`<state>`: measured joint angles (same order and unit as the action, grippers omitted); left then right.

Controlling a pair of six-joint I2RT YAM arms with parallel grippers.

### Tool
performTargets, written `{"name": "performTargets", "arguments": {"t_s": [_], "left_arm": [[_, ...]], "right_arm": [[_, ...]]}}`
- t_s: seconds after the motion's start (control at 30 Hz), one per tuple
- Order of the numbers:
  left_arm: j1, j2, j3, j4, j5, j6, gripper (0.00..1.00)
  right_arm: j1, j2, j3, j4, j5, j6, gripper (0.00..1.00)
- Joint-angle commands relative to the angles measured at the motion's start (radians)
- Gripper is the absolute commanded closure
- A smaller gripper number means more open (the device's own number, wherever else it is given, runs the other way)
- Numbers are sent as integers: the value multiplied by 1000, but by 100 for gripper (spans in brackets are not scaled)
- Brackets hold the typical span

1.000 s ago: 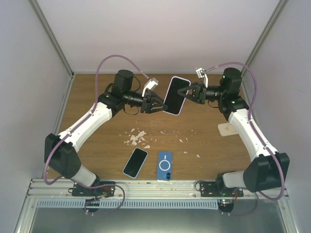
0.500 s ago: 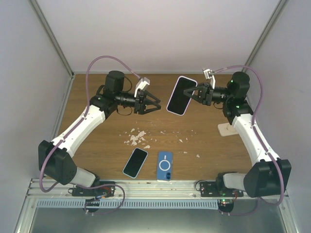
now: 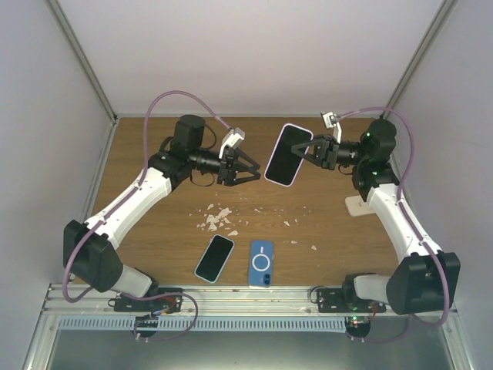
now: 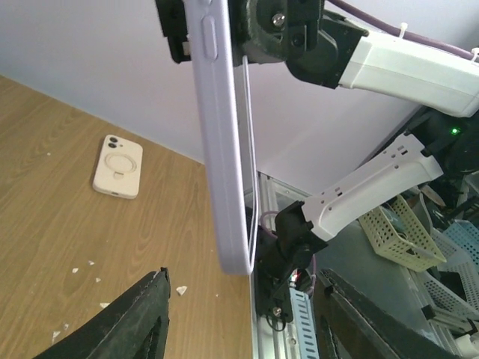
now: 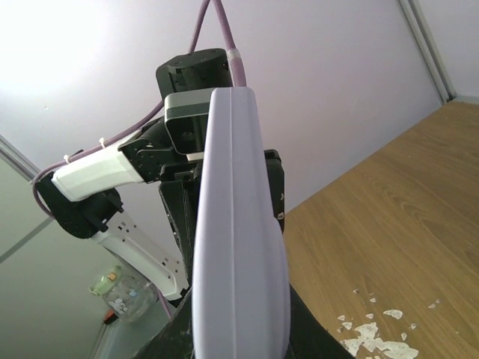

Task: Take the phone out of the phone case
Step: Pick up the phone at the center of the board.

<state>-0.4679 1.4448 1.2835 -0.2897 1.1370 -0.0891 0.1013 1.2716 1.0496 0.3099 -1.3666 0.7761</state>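
Two arms: both reach in above the brown wooden table [image 3: 331,231] from opposite sides and face each other.
Left gripper [image 3: 253,164]: released, jaws spread, nothing between them. It points right at the case's left side, near it but apart.
Left wrist view: the case [image 4: 224,149] stands edge-on ahead of the two black fingers [image 4: 142,318], in line with the gap between them and untouched by either.
Lilac phone case [image 3: 287,154]: held in the air over the far middle of the table, between the two grippers, tilted with its face towards the overhead camera.
Dark-screened phone [image 3: 285,156]: seated inside the lilac phone case, with the lilac rim showing all round it.
Right gripper [image 3: 303,151]: clenched on the right side of the lilac phone case. In its own wrist view the case's long side edge fills the space between its fingers.
Table, left to right: scattered white flakes [image 3: 218,218]; a bare black phone [image 3: 214,258] lying flat; just beside it a blue case with a ring [image 3: 262,264]; a cream case [image 3: 356,205] by the right arm.
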Motion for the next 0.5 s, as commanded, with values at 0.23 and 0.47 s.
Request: {"name": "performTargets", "arguments": {"t_s": [0.23,0.47], "left_arm": [[-57,56,78,-19,-77,50,51],[-66,78,89,-46,-205,65,55]], "right_arm": [[-6,-37,-10,103,-21,56,100],[-3,-39,-10,121,-33,67,99]]}}
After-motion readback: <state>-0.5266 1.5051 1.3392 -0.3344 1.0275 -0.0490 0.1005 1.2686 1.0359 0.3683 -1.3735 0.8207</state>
